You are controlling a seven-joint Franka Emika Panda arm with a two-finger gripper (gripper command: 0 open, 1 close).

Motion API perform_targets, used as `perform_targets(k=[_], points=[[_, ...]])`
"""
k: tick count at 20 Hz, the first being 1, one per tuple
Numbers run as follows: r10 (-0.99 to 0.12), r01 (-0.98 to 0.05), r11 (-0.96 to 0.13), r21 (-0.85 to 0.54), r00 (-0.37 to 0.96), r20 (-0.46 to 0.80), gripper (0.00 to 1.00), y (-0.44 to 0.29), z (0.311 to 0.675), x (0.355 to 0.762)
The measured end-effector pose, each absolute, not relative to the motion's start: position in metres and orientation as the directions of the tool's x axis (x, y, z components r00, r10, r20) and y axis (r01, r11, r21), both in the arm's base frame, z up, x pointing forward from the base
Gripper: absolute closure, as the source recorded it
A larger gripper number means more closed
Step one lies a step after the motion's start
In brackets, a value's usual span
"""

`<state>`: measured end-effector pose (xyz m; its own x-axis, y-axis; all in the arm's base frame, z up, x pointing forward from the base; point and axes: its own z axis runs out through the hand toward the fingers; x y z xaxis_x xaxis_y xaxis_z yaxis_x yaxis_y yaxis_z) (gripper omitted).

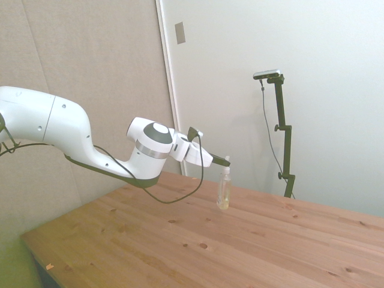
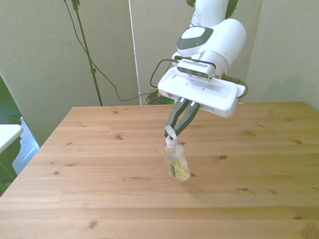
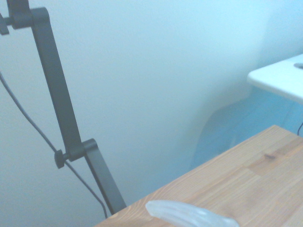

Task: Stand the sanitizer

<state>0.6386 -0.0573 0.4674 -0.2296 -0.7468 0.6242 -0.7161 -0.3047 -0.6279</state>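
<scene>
A: What does the sanitizer (image 1: 224, 191) look like?

B: It is a small, slim bottle of clear plastic. A pale yellowish liquid sits in its lower part, a white label with green print faces the front camera, and a white pump top caps the neck.

A: Where is it?

B: Near the middle of the wooden worktop (image 1: 198, 240). In the side view it hangs close to upright with its base clear of the wood. In the front view (image 2: 176, 163) it leans a little, its base toward the front view's right.

A: Is anything holding it?

B: Yes. The robot's hand (image 2: 172, 130) is closed on the white pump top, its two dark fingers (image 2: 175, 119) pinching the cap from the side. In the side view the hand (image 1: 226, 161) reaches in almost level from the white arm (image 1: 66, 132).

A: And the wrist camera?

B: It shows only a blurred, clear sliver of the bottle (image 3: 189, 215) against the wood, with a pale wall behind.
</scene>
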Motion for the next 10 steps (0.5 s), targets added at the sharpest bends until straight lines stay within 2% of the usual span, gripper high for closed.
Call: perform_targets(k=[4,8,9,10], points=[[-0.728,-0.715,-0.300,-0.632,-0.257,0.636,1.00,-0.045,0.437,0.626],[-0.722,-0.714,-0.300,-0.633,-0.264,0.640,1.00,-0.044,0.426,0.622],[-0.720,-0.714,-0.301,-0.632,-0.264,0.642,0.00,-0.043,0.424,0.621],[-0.719,-0.715,-0.302,-0.630,-0.263,0.643,0.00,-0.042,0.422,0.621]])
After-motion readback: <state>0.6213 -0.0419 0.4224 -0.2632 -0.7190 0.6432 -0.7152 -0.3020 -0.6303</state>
